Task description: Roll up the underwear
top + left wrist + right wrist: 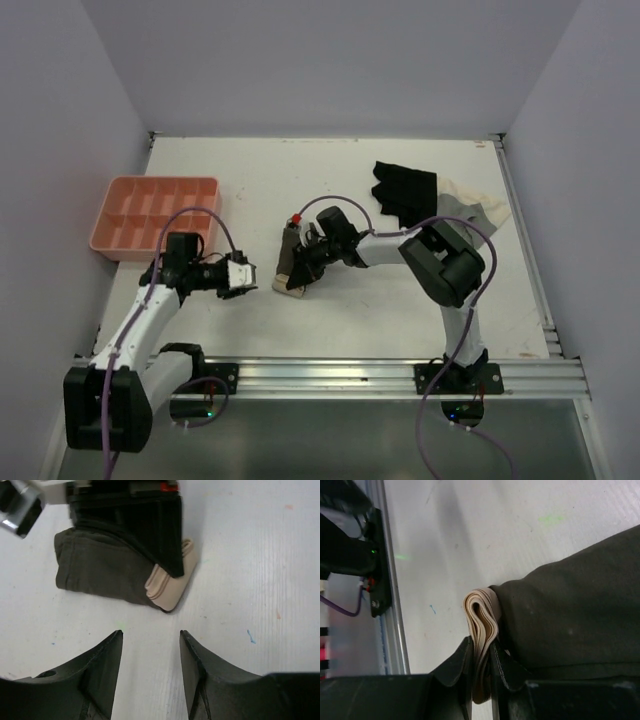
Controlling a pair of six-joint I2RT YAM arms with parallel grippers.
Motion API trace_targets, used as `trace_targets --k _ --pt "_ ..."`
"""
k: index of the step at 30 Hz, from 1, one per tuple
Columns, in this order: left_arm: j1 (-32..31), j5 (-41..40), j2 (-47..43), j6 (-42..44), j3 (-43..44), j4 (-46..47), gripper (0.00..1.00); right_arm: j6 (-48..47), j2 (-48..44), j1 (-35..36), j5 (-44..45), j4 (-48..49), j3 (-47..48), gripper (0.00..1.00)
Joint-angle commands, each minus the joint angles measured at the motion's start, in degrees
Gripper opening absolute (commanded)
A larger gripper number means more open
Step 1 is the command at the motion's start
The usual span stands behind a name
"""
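The underwear (289,262) is soft, light and limp. It has no stiffness of its own, so any shape it takes is whatever I pinch into it.

My right claw (481,652) is nearly closed, its jaws nipped onto the stacked folds of the pale beige waistband (481,612). The dark brown cloth bunches just beyond that in a thick, flattish wad. I judge the elastic to be the best place to hold. It is the firmest and thickest part, several layers deep, and it should slide less than the plain knit. A bundle like this will probably spring loose the moment pressure comes off, and thin cloth can slip out one layer at a time.

My left claw (150,640) is open about halfway and holds nothing. It sits low over the desk (300,180), just beside the bundle on its left and not touching it. From there it could press the wad or catch a free edge.

The bundle lies about mid-desk, a little toward the near edge and left of centre. Further out, a pink tray (160,181) sits by the left edge. A black garment (405,188) and a grey-and-cream garment (482,208) lie toward the far right corner, well apart from my work.
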Motion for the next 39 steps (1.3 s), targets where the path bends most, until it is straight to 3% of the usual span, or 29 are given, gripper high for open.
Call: trace_targets --k 1,6,9,16,28,39 --pt "-3.91 -2.89 -6.71 14.65 -8.18 7.54 0.53 7.25 5.91 -1.32 -4.83 2.05 1.44 0.00" --pt "-10.51 -7.47 -13.05 19.58 -18.38 18.96 0.56 15.34 12.58 -3.43 -8.71 9.25 2.50 0.00" --pt "-12.36 -9.14 -12.27 20.55 -20.94 24.76 0.57 21.05 15.31 -4.13 -10.03 12.60 2.94 0.00" --pt "-14.56 -11.95 -7.26 21.34 -23.14 36.54 0.59 23.52 18.83 -4.22 -10.38 10.94 4.87 0.00" --pt "-18.87 -16.52 5.47 28.73 -22.53 42.78 0.59 31.25 23.85 -4.66 -12.93 14.18 5.93 0.00" --pt "-21.95 -23.02 11.81 25.74 -22.09 47.54 0.54 32.58 25.61 -4.66 -14.42 14.89 6.19 0.00"
